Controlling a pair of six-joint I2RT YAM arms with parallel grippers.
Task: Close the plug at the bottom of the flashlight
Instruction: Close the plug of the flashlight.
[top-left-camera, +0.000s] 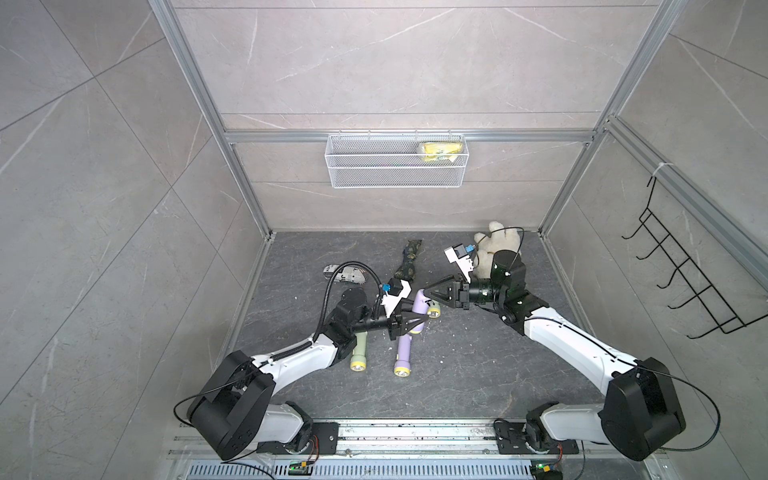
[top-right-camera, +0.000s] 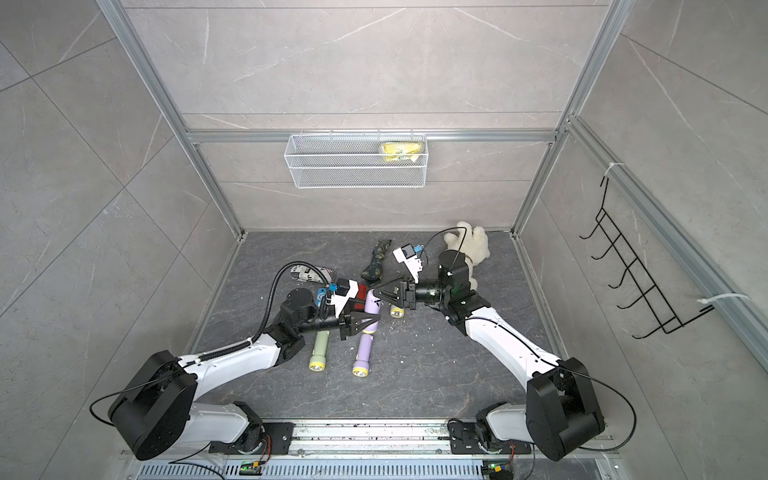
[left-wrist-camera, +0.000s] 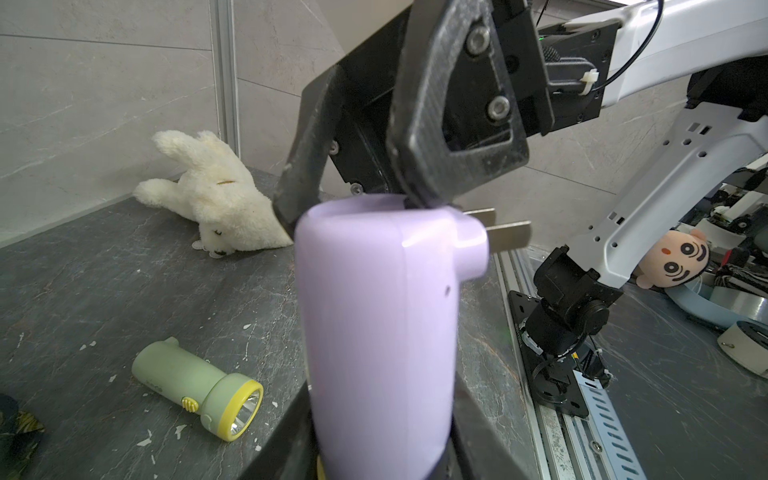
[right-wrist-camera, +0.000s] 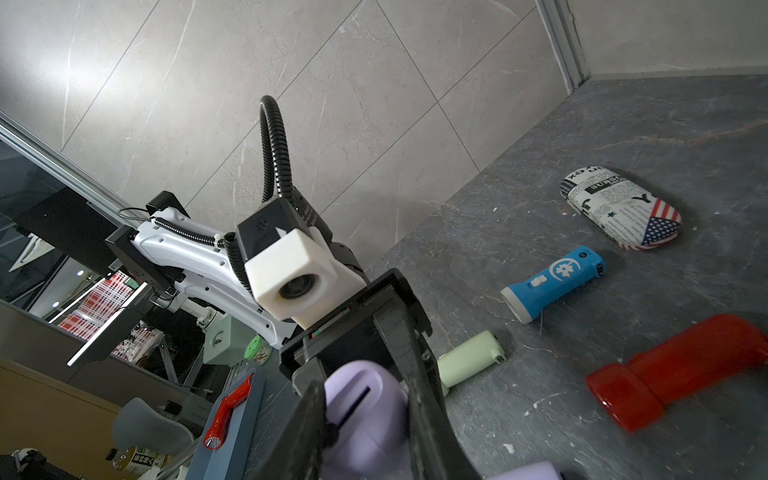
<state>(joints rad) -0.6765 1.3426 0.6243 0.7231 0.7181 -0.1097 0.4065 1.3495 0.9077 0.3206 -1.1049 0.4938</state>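
Observation:
My left gripper (top-left-camera: 419, 322) (left-wrist-camera: 382, 457) is shut on the body of a purple flashlight (top-left-camera: 419, 305) (left-wrist-camera: 374, 311), holding it above the table with its bottom end toward the right arm. The plug (left-wrist-camera: 498, 232) sticks out sideways from that end, its two metal prongs showing. My right gripper (top-left-camera: 426, 291) (right-wrist-camera: 365, 415) straddles that end (right-wrist-camera: 365, 395). Its fingers (left-wrist-camera: 303, 166) touch the purple shell on both sides. The plug is hidden in the right wrist view, where only a dark slot in the end shows.
On the table lie a second purple flashlight (top-left-camera: 402, 353), a green one (top-left-camera: 358, 353), a short green one (left-wrist-camera: 195, 382), a blue one (right-wrist-camera: 552, 282) and a red one (right-wrist-camera: 681, 365). A patterned case (right-wrist-camera: 619, 208), a camouflage pouch (top-left-camera: 409, 262) and a plush rabbit (top-left-camera: 496, 249) lie further back. A wire basket (top-left-camera: 395, 162) hangs on the back wall.

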